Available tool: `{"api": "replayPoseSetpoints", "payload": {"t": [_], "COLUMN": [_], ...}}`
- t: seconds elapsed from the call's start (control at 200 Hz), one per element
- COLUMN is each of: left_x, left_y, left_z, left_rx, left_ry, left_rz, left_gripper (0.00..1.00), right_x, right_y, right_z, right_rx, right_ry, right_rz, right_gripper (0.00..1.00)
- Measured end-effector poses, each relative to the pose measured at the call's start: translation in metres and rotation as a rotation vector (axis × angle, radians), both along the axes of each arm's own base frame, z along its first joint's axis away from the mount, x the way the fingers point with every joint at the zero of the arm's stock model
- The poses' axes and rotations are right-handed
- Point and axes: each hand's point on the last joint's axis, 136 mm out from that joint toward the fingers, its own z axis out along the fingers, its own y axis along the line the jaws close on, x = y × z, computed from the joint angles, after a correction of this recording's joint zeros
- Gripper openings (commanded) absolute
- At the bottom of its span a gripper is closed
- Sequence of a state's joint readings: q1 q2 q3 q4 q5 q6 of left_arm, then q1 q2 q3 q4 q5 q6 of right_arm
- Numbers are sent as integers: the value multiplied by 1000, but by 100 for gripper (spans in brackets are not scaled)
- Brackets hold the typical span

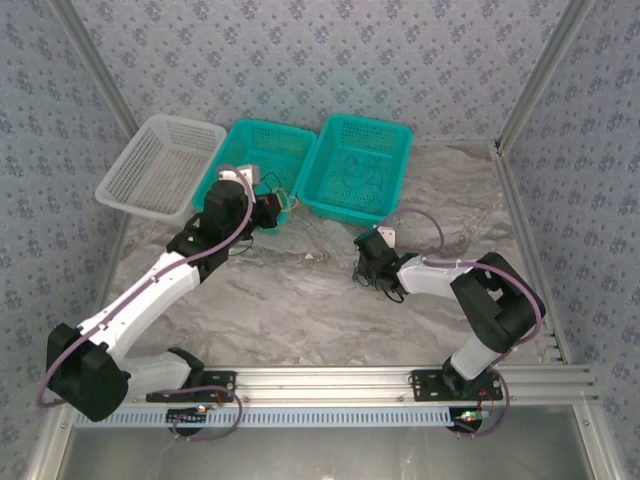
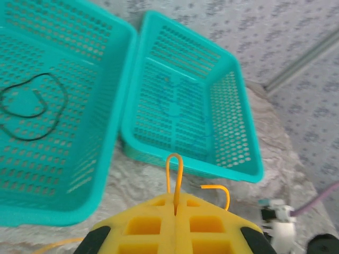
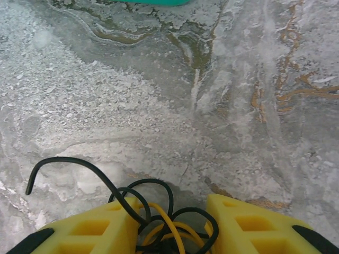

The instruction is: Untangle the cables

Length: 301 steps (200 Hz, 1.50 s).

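Left wrist: left hand (image 2: 175, 211) pinches a thin orange-yellow cable (image 2: 175, 169); right wrist: right hand (image 3: 172, 227) is open around looped black-and-yellow cables (image 3: 153, 211).

Cable knot (image 3: 164, 227) cut off by frame btm edge

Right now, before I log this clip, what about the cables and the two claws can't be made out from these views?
- Right wrist: the knot of black and orange cables between the right claw's pads runs off the bottom edge.
- Left wrist: the orange cable vanishes into the shut left claw; its tail is hidden.
- Top: cables at the right claw are too small to separate.
- Left wrist: the right teal basket's contents are blurred.
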<state>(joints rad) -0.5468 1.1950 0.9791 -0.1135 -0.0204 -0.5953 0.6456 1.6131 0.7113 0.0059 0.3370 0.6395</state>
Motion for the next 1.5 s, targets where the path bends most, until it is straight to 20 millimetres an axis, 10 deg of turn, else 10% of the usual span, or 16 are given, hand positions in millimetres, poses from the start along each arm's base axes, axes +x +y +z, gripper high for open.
{"api": "replayPoseSetpoints", "payload": {"t": [0.495, 0.735, 0.854, 1.104, 1.504], "left_x": [4, 2, -1, -2, 8], "left_y": [73, 81, 84, 90, 123], "left_z": [17, 11, 11, 47, 71], "left_rx": [-20, -31, -31, -67, -73], "left_ry": [-2, 37, 63, -1, -66], "left_rz": [255, 283, 291, 319, 451], "left_gripper": [0, 0, 0, 0, 0], "right_x": [-3, -4, -5, -11, -27], "right_y": [-14, -14, -18, -45, -86], "right_z": [11, 47, 66, 98, 93], "right_rx": [-11, 39, 58, 90, 112], "right_ry": [-2, -67, -109, -215, -227], "right_rz": [-27, -24, -37, -135, -272], "right_gripper": [54, 72, 99, 100, 100]}}
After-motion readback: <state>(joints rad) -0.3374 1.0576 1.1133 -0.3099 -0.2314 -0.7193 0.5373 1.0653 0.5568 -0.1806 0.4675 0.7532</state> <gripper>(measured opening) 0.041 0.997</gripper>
